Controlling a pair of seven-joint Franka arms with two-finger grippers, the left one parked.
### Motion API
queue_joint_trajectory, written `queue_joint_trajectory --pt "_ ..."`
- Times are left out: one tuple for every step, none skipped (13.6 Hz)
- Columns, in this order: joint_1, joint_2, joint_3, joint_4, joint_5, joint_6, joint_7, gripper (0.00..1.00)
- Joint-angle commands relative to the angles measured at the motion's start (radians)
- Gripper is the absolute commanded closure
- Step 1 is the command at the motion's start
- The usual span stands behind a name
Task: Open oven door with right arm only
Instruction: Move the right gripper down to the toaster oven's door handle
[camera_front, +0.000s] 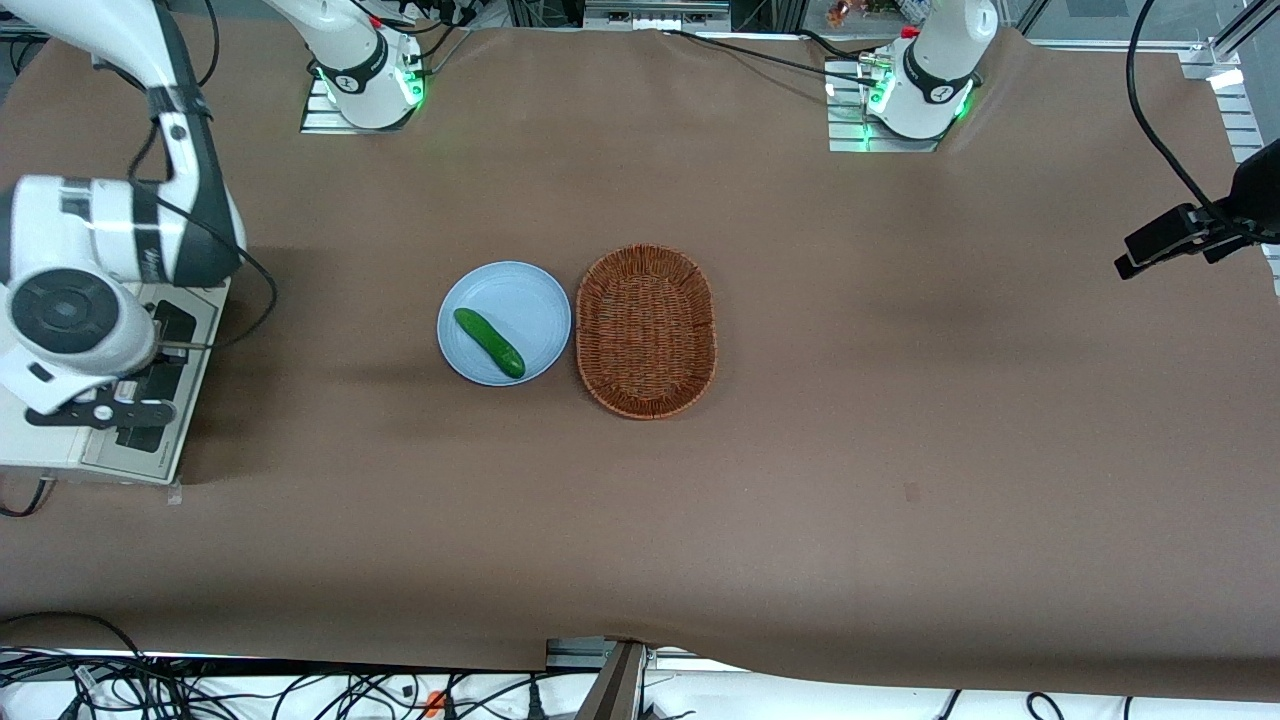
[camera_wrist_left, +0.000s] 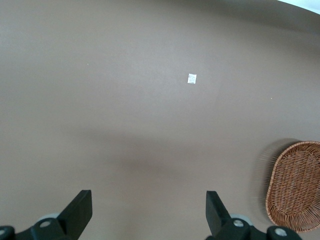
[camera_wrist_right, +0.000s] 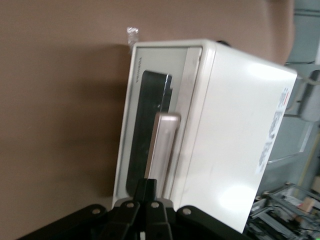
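The claw, pinched narrow and empty, hangs above the oven door, by its handle. Hooking that handle and pulling likely comes next.

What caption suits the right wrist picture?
Gripper shut, fingertips at the bar handle of the toaster oven's door.

We see even, fairly bright overhead light in the front view, with soft shadows on the brown table cover beside the plate and the oven. In the right wrist view the oven's cream top carries a pale glare, and the whole picture is soft; the gripper sits dark above the door handle. The left wrist view is dimmer, the basket edge sharp
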Motion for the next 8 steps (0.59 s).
queue_joint_trajectory --pt "-0.009 0.034 -0.006 0.002 -0.075 0.027 0.046 1.0" --pt "-0.009 0.035 -0.013 -0.001 -0.082 0.028 0.058 1.0" --pt "-0.009 0.035 -0.019 -0.007 -0.085 0.028 0.06 1.0" --pt "-0.009 0.035 -0.021 -0.016 -0.085 0.028 0.061 1.0" --pt "-0.012 0.037 -0.024 -0.025 -0.085 0.027 0.071 1.0" --pt "-0.013 0.041 -0.033 -0.037 -0.087 0.031 0.095 1.0" --pt "-0.015 0.045 -0.035 -0.045 -0.087 0.037 0.101 1.0" --pt "-0.015 0.048 -0.036 -0.05 -0.087 0.042 0.101 1.0"
